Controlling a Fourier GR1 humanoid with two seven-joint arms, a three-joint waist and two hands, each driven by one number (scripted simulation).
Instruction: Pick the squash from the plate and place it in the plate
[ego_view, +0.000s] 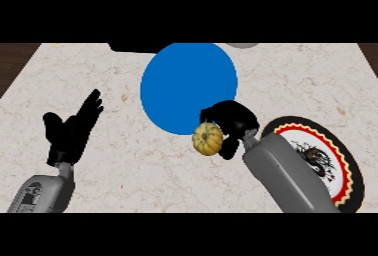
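The small yellow ribbed squash (208, 138) is in the right hand (232, 122), whose black fingers are curled around it from above and from the right side. The squash shows at the lower left of this hand, just beside the lower right rim of the plain blue round plate (184, 80); whether it touches the rim I cannot tell. It is not on the decorated plate (341, 155), which has a black rim, a red and yellow wavy ring and a white middle with a dark picture. This plate lies at the right of the pale marble bench (118, 165), and the grey right forearm (288, 175) covers its left part.

The blue plate lies in the middle of the bench, towards the far side. Behind it, at the far edge, a dark object (133, 47) and a grey object (242, 45) are partly visible, but what they are I cannot tell.

The left hand (70, 132) rests at the left side of the view, holding nothing, its fingers straight and pointing up, well apart from both plates.
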